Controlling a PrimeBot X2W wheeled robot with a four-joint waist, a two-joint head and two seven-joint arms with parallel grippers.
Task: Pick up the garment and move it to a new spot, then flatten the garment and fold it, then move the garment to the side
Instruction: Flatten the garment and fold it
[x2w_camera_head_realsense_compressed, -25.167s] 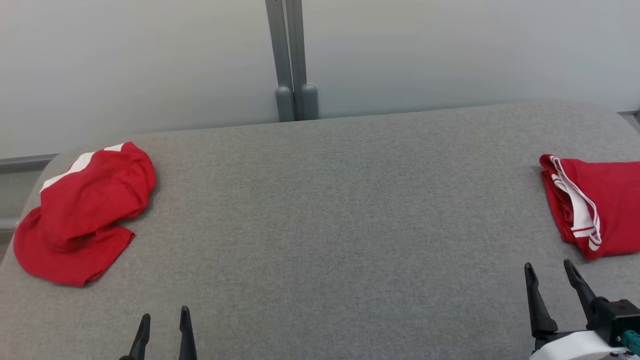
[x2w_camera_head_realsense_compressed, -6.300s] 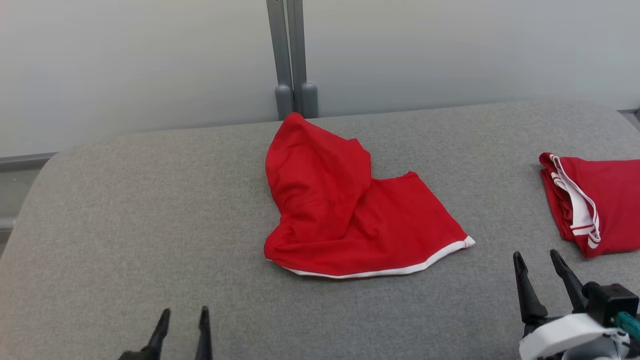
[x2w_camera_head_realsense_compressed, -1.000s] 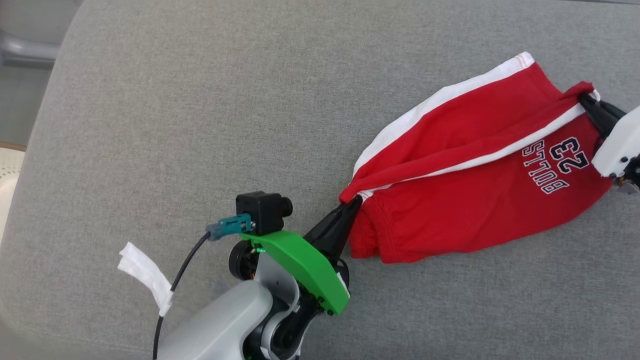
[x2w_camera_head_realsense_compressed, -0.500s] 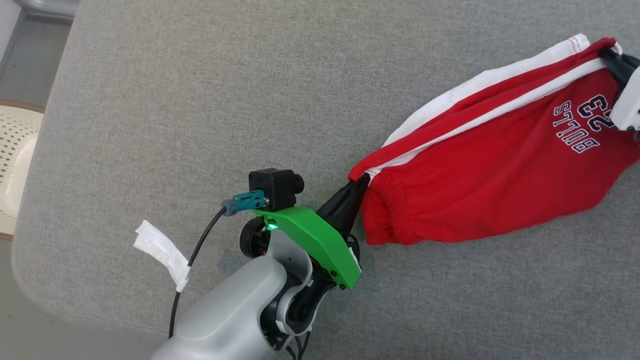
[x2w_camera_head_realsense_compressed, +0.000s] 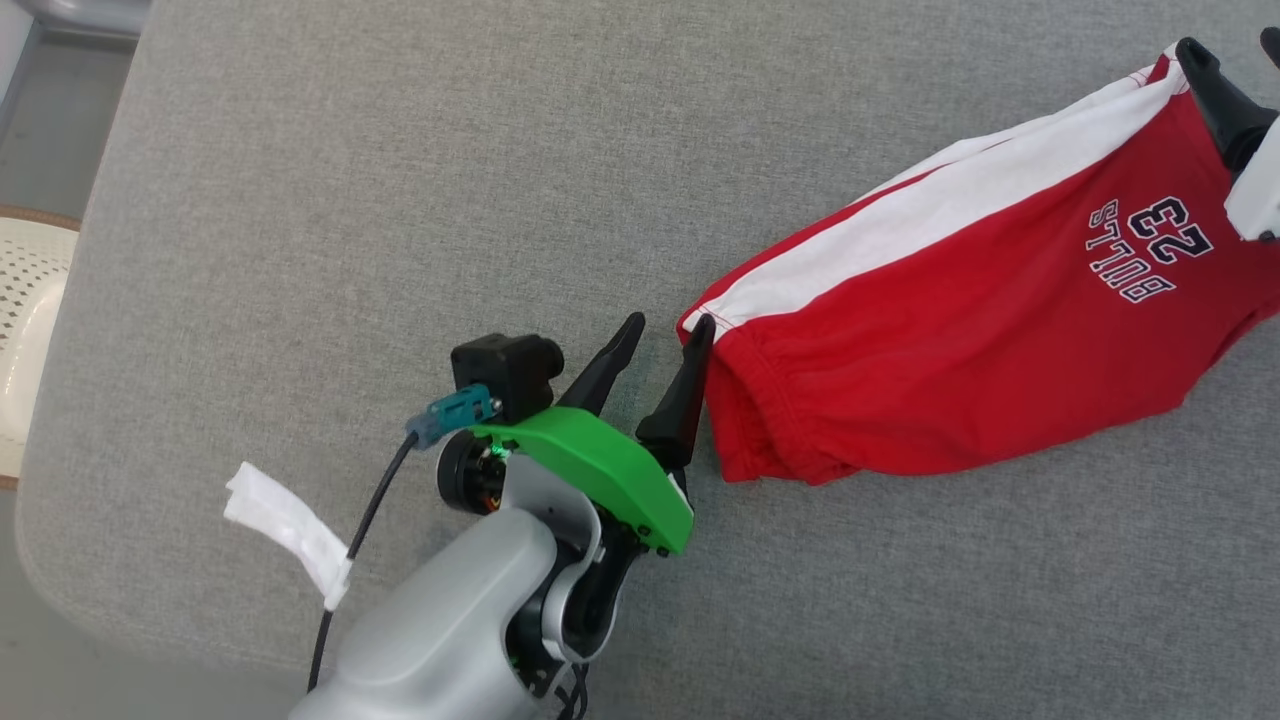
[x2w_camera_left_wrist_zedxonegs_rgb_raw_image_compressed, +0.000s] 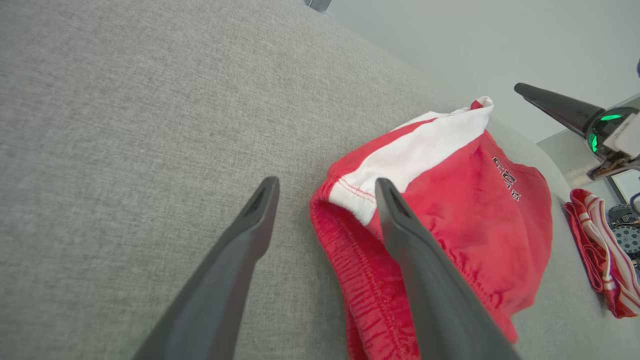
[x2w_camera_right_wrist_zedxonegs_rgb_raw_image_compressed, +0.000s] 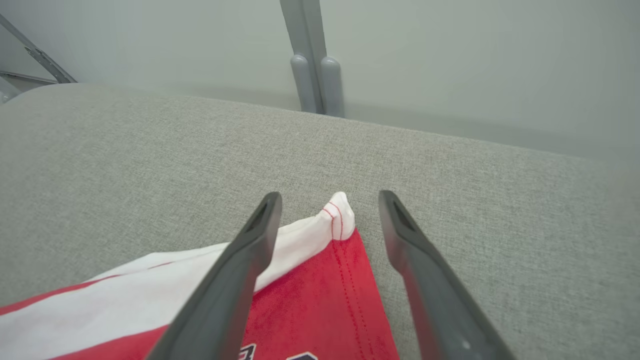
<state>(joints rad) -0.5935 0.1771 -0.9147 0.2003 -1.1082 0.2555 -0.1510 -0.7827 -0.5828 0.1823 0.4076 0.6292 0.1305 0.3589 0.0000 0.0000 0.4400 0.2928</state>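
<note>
The garment (x2w_camera_head_realsense_compressed: 950, 340) is a pair of red shorts with a white side stripe and "BULLS 23" print, lying stretched across the grey padded table (x2w_camera_head_realsense_compressed: 400, 150). My left gripper (x2w_camera_head_realsense_compressed: 670, 322) stands open at its waistband corner, one finger touching the white stripe's end and nothing held. The left wrist view shows that gripper (x2w_camera_left_wrist_zedxonegs_rgb_raw_image_compressed: 326, 182) beside the garment (x2w_camera_left_wrist_zedxonegs_rgb_raw_image_compressed: 450, 200). My right gripper (x2w_camera_head_realsense_compressed: 1228, 40) is open at the far hem corner. In the right wrist view the right gripper (x2w_camera_right_wrist_zedxonegs_rgb_raw_image_compressed: 330, 196) straddles the garment's (x2w_camera_right_wrist_zedxonegs_rgb_raw_image_compressed: 320, 295) white corner, released.
A second red garment (x2w_camera_left_wrist_zedxonegs_rgb_raw_image_compressed: 600, 250), folded, lies further right on the table. A white perforated basket (x2w_camera_head_realsense_compressed: 25, 330) sits beyond the table's left edge. Grey posts (x2w_camera_right_wrist_zedxonegs_rgb_raw_image_compressed: 315, 65) stand against the wall behind the table. A white tag (x2w_camera_head_realsense_compressed: 285, 530) hangs from my left arm's cable.
Both grippers have opened and let go of the garment's two corners. The garment now rests on the table with its white stripe lying flatter.
</note>
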